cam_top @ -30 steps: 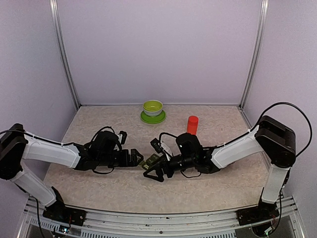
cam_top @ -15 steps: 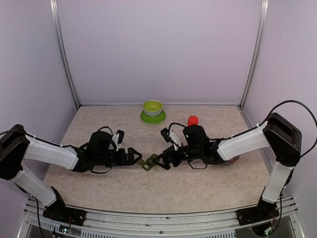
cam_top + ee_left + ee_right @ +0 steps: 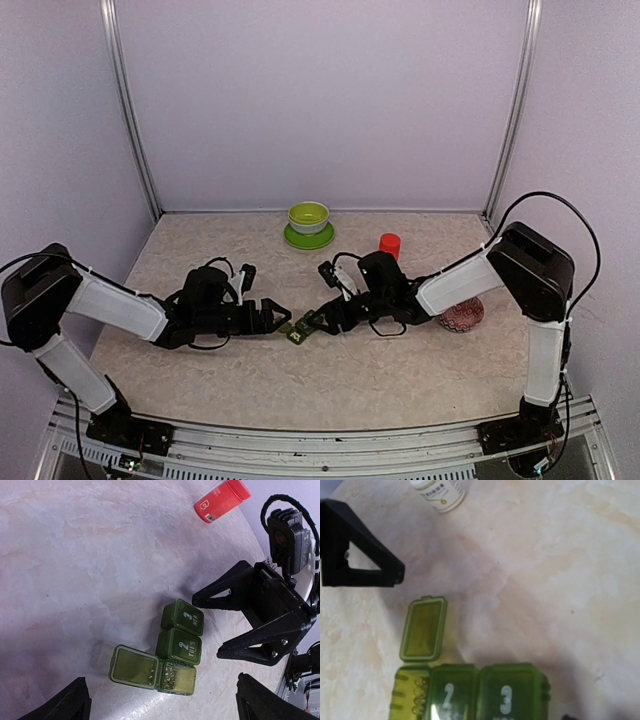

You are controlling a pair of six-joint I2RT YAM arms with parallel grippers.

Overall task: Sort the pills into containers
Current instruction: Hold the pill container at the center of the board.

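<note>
Between my two grippers: the containers (image 3: 303, 326) are lying on the table (image 3: 410, 385), a dark green strip of three joined compartments, slanting across the middle of the near half.
Left end of the strip: this compartment is standing open, its lid (image 3: 132, 665) folded out flat beside it, and small pale pills (image 3: 175, 677) are showing inside.
Other two compartments: both are sitting shut, their lids marked 2 and 3 in white.
Left gripper (image 3: 277, 318): I am holding it low over the table just left of the open compartment, jaws spread wide and gripping nothing.
Right gripper (image 3: 207, 627): I am holding it at the right end of the strip, just beside compartment 3, jaws apart with nothing between them. I cannot tell whether a fingertip is touching the strip.
Red bottle (image 3: 390, 243): it is standing upright, far and right of the strip, behind my right arm.
Lime-green bowl (image 3: 308, 216): it is sitting on its saucer (image 3: 308, 240) at the far edge, near the middle.
Patterned bowl (image 3: 462, 315): red and white, it is sitting on the right, partly hidden behind my right arm.
White bottle (image 3: 437, 492): only its labelled end is showing, at the top edge of the right wrist view.
</note>
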